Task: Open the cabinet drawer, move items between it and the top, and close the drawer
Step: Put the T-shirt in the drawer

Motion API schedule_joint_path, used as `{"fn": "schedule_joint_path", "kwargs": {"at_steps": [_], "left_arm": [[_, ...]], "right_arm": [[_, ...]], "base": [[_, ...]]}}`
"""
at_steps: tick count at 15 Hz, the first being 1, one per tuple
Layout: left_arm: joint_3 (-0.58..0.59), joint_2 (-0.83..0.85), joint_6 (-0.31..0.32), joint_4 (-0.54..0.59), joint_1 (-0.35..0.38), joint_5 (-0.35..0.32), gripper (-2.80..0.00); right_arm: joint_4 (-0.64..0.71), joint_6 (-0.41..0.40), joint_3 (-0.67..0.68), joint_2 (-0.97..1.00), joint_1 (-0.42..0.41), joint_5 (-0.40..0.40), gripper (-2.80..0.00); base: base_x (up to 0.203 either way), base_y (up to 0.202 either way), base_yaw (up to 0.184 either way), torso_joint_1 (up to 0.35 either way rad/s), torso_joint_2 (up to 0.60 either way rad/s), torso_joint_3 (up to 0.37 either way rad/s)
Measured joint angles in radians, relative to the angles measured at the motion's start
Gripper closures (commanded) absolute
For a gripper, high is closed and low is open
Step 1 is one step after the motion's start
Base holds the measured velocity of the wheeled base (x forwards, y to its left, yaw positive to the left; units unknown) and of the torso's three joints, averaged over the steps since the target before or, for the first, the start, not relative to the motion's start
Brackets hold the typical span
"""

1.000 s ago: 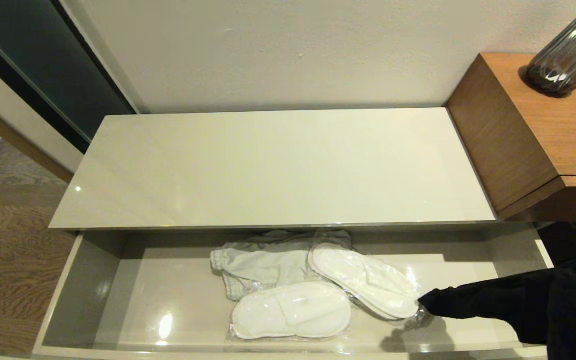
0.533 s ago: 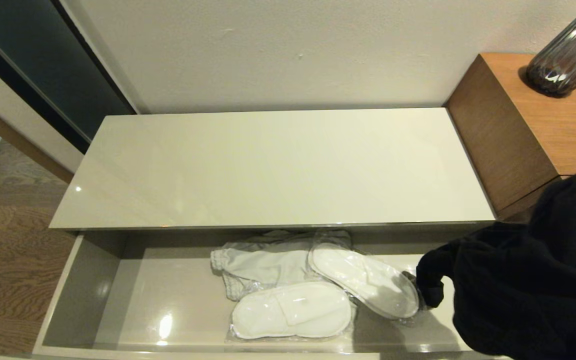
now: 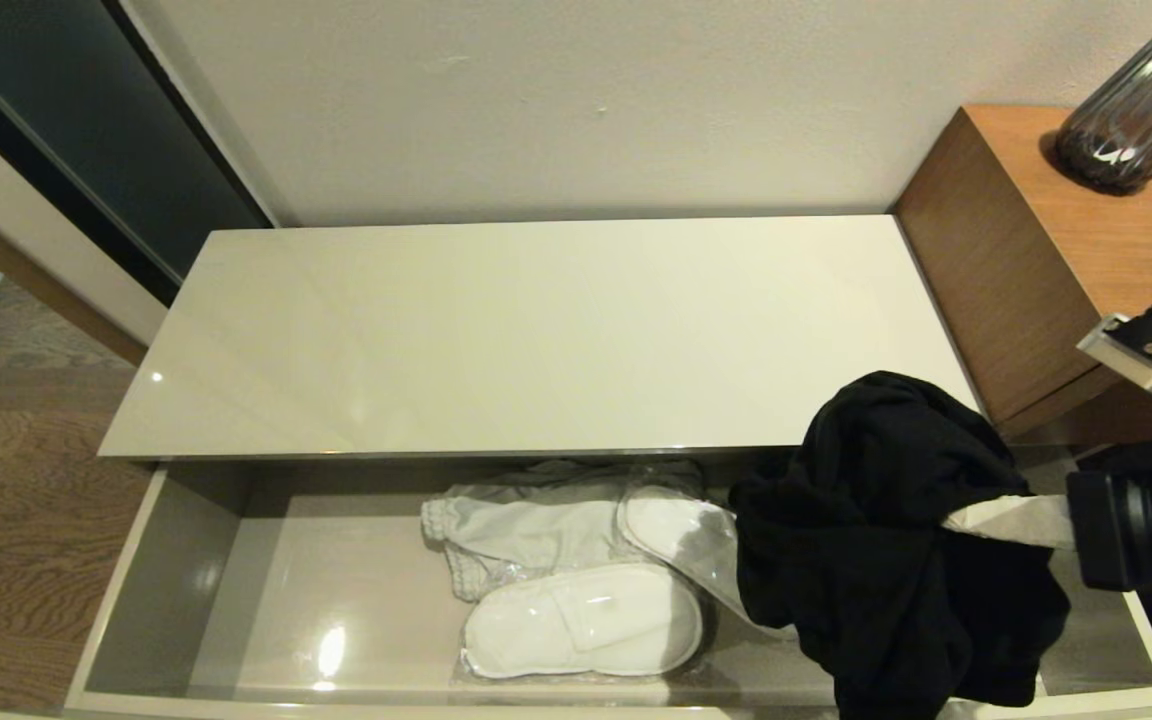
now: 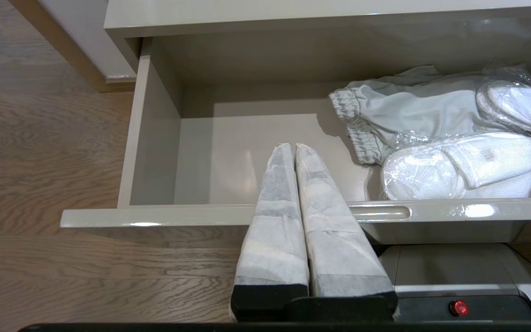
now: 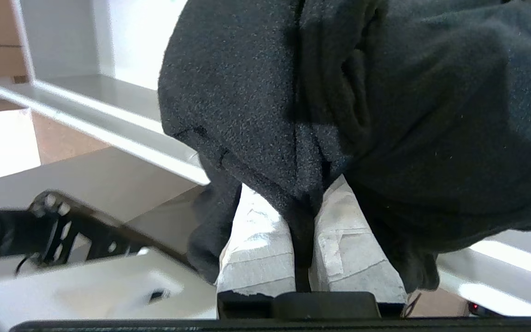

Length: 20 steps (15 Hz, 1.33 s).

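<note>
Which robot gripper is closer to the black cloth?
Right. The right gripper is shut on the black cloth, holding it over the drawer. The left gripper sits shut at the drawer's other end.

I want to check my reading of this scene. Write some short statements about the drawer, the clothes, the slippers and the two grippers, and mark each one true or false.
1. The cabinet drawer stands open. True.
2. The right gripper is shut on the black garment. True.
3. The black garment lies flat on the top. False: it hangs from the right gripper over the drawer's right part, with the top bare.
4. The light grey garment is in the drawer. True.
5. The left gripper holds a slipper pack. False: it is shut on nothing, by the drawer's front edge.
6. Both wrapped slipper pairs lie on the floor. False: they lie in the drawer.
</note>
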Motion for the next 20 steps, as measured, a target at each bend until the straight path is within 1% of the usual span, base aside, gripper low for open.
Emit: {"fn": "schedule_joint_path", "kwargs": {"at_steps": [3,6,7,9,10,13,15,18,19,20], "left_arm": [[0.0,0.0,0.0,-0.001,0.0,0.0,0.0],[0.0,0.0,0.0,0.0,-0.001,0.0,0.0],[0.0,0.0,0.0,0.0,-0.001,0.0,0.0],[0.0,0.0,0.0,0.0,0.0,-0.001,0.0],[0.0,0.0,0.0,0.0,0.0,0.0,0.0],[0.0,0.0,0.0,0.0,0.0,0.0,0.0],[0.0,0.0,0.0,0.0,0.0,0.0,0.0],[0.0,0.0,0.0,-0.001,0.0,0.0,0.0],[0.0,0.0,0.0,-0.001,0.0,0.0,0.0],[0.0,0.0,0.0,-0.001,0.0,0.0,0.0]], "right_arm": [[-0.118,0.003,0.113,0.121,-0.014,-0.005,0.0],[-0.197,0.01,0.19,0.232,-0.02,-0.01,0.0],[-0.243,0.013,0.21,0.257,-0.021,-0.024,0.0],[-0.339,0.016,0.242,0.302,-0.021,-0.083,0.0],[-0.369,0.023,0.248,0.317,-0.021,-0.101,0.0],[-0.384,0.072,0.235,0.34,-0.021,-0.134,0.0],[-0.384,0.115,0.2,0.345,-0.022,-0.194,0.0],[-0.382,0.129,0.174,0.358,-0.021,-0.257,0.0],[-0.383,0.147,0.163,0.365,-0.021,-0.281,0.0],[-0.384,0.153,0.159,0.37,-0.021,-0.285,0.0]], "base": [[0.0,0.0,0.0,0.0,0.0,0.0],[0.0,0.0,0.0,0.0,0.0,0.0],[0.0,0.0,0.0,0.0,0.0,0.0],[0.0,0.0,0.0,0.0,0.0,0.0],[0.0,0.0,0.0,0.0,0.0,0.0],[0.0,0.0,0.0,0.0,0.0,0.0],[0.0,0.0,0.0,0.0,0.0,0.0],[0.0,0.0,0.0,0.0,0.0,0.0],[0.0,0.0,0.0,0.0,0.0,0.0],[0.0,0.0,0.0,0.0,0.0,0.0]]}}
